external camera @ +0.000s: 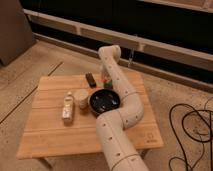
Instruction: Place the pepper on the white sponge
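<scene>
Gripper [106,80] closed, nr table [50,135] far edge; dark block [90,79], black bowl [104,101] adjacent.

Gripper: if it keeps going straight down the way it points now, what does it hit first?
The gripper hangs shut over the table's far edge, behind the black bowl. Straight down it likely meets the greenish object just under it, though depth is unclear.

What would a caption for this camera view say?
Robot arm reaches over a wooden table, its gripper shut at the far edge behind a black bowl; white bottle is left.
</scene>
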Motion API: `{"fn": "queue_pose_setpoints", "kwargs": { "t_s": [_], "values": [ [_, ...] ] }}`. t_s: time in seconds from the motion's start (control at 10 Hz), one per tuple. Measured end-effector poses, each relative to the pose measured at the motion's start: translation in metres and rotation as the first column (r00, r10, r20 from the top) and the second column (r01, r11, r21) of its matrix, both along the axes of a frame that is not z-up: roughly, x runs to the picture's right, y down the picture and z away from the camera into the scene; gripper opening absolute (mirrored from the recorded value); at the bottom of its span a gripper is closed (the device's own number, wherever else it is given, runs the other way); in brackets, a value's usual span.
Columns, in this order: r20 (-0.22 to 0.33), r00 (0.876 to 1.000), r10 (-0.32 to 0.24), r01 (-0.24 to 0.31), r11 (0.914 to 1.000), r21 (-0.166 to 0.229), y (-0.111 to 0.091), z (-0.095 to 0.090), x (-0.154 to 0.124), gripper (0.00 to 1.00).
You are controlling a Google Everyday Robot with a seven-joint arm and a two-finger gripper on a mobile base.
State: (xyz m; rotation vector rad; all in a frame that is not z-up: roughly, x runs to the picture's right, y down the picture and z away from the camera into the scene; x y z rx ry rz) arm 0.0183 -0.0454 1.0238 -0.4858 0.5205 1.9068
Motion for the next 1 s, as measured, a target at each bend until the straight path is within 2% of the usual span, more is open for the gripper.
{"fn": "queue_pose_setpoints", "kwargs": {
  "t_s": [0.1, 0.2, 0.7, 0.8, 1.0],
  "values": [
    [0.0, 1.0, -0.002, 0.002, 1.0, -0.005, 0.002, 0.001, -0.001, 0.01],
    [-0.006, 1.0, -0.007, 0.007, 0.9999, -0.008, 0.003, 0.002, 0.0, 0.08],
    [-0.088, 0.996, -0.023, 0.022, 0.9996, -0.016, 0.003, -0.001, 0.011, 0.63],
    [-0.094, 0.995, -0.026, 0.024, 0.9996, -0.016, 0.003, -0.001, 0.011, 0.67],
    [-0.103, 0.994, -0.029, 0.028, 0.9995, -0.016, 0.003, -0.002, 0.009, 0.67]
  ]
}}
